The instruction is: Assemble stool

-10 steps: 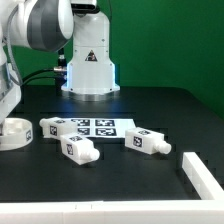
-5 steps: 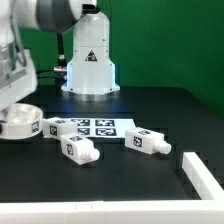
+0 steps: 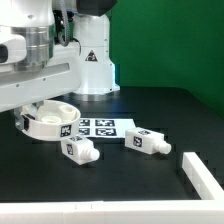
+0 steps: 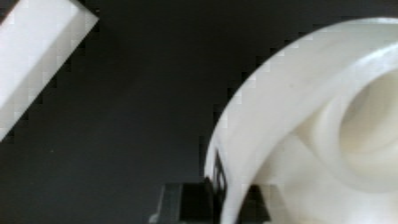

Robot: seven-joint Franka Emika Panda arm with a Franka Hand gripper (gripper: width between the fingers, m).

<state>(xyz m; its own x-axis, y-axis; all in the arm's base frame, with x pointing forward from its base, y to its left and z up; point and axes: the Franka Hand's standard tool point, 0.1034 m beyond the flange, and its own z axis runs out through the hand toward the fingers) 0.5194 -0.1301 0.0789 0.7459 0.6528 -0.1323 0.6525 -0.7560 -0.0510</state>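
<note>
The two-finger gripper (image 4: 221,203) is clamped on the rim of the round white plastic disc seat (image 3: 50,119), with one dark finger on either side of it. The seat is at the exterior view's left, overlapping the end of the thin white marker board (image 3: 105,127). A short white tagged leg (image 3: 80,149) lies just beside the seat, and a second leg (image 3: 146,142) lies farther toward the exterior view's right.

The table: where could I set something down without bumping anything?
Bare table lies at the exterior view's right, between the robot base and the bar, and along the near edge, before the legs. Crowded: the left, with seat, marker board and arm.
</note>
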